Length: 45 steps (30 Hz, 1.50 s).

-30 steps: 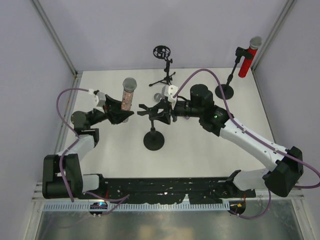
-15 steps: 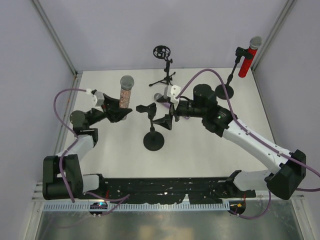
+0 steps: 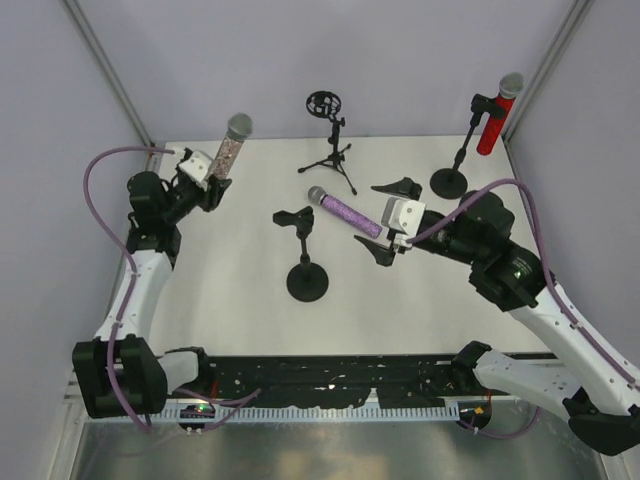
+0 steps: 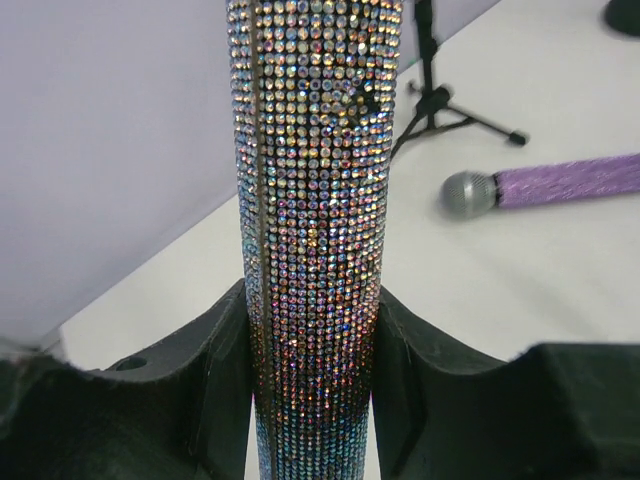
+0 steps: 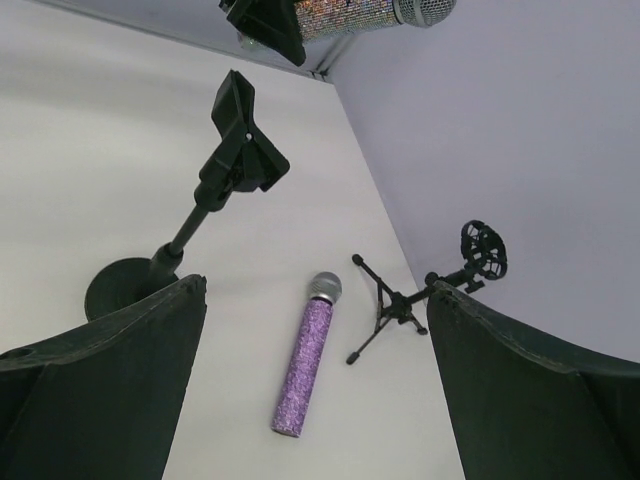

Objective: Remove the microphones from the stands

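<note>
The microphone, covered in glittering rhinestones with a grey mesh head, is held up at the back left by my left gripper, which is shut on its body. In the left wrist view the microphone stands upright, both black fingers pressed against its sides. The stand, a round black base with an empty clip, stands mid-table, apart from the microphone. My right gripper is open to the right of the stand, holding nothing. The right wrist view shows the stand with its clip empty.
A purple microphone lies flat on the table between the stand and my right gripper. A tripod stand with a shock mount is at the back centre. A red microphone sits in another stand at the back right.
My left gripper carried the microphone away from the stand toward the back left. My right gripper opened, let go of the stand's clip and drew back to the right.
</note>
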{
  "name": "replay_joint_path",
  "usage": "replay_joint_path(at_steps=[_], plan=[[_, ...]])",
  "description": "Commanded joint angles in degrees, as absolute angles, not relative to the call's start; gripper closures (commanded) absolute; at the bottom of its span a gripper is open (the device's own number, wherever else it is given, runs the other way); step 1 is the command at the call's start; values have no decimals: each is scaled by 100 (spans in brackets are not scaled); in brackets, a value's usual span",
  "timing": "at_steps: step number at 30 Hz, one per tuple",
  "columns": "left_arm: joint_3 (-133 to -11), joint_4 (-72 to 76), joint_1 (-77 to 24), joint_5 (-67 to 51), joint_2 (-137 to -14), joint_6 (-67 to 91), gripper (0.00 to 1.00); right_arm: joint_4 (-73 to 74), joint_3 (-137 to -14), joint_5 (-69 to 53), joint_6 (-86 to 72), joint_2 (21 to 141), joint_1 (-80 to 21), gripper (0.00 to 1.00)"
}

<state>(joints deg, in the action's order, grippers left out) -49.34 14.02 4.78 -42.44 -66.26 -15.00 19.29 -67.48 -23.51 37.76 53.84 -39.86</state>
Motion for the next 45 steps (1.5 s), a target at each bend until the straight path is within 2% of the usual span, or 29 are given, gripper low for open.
replay_joint_path(at_steps=[1, 11, 26, 45], plan=[[-5449, -210, 527, -2640, -7030, -3013, 100, 1891, -6198, -1942, 4078, 4984, -3929, 5], [-6512, -1502, 527, -1811, -8454, -4244, 100, 1161, -5634, -1793, 3841, 5141, -3920, 5], [-7848, -2583, 369, -827, -10555, -5035, 100, 659, -5177, -1626, 3973, 5098, -3894, 5], [-8894, -4376, 53, -738, -11566, -4939, 92, 536, -5080, -1758, 3850, 4992, -3683, 5]])
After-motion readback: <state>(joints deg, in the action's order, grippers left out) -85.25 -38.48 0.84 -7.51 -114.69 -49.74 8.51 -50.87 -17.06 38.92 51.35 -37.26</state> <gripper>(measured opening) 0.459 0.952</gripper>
